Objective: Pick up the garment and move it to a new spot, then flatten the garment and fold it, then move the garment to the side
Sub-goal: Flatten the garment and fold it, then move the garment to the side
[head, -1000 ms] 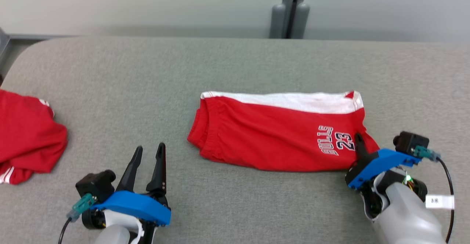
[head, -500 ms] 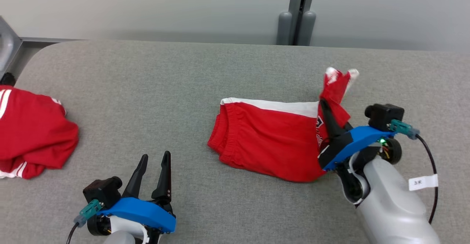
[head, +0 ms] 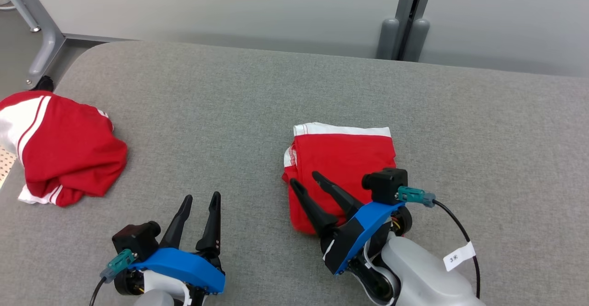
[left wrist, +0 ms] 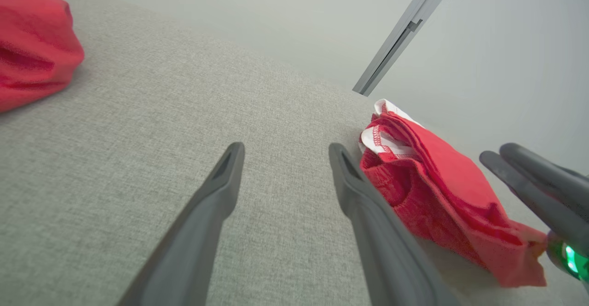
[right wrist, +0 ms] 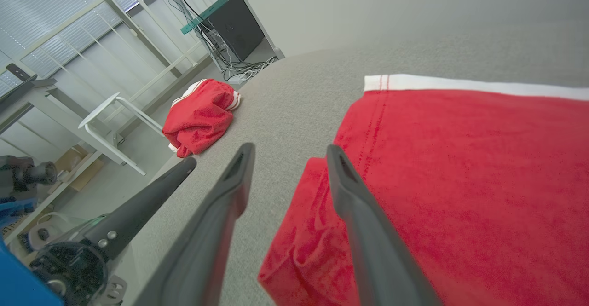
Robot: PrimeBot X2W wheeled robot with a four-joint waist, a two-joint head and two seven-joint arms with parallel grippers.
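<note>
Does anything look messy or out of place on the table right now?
The folded shorts look slightly untidy: a white hem peeks out at their left edge. A second red garment lies crumpled at the left end of the table.

Red garment with white band; grey tabletop; red-and-white heap

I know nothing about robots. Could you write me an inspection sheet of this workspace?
Surface: grey fabric-covered table.
Job's things: red shorts, folded, flat mid-table.
Clutter: crumpled red garment at the table's left edge.
Grippers: left gripper, jaws open, empty; right gripper, jaws open over the shorts' near corner.
Cables: black cable with white tag at the right wrist.
Surroundings: grey wall, grey post, metal frame leg.
</note>
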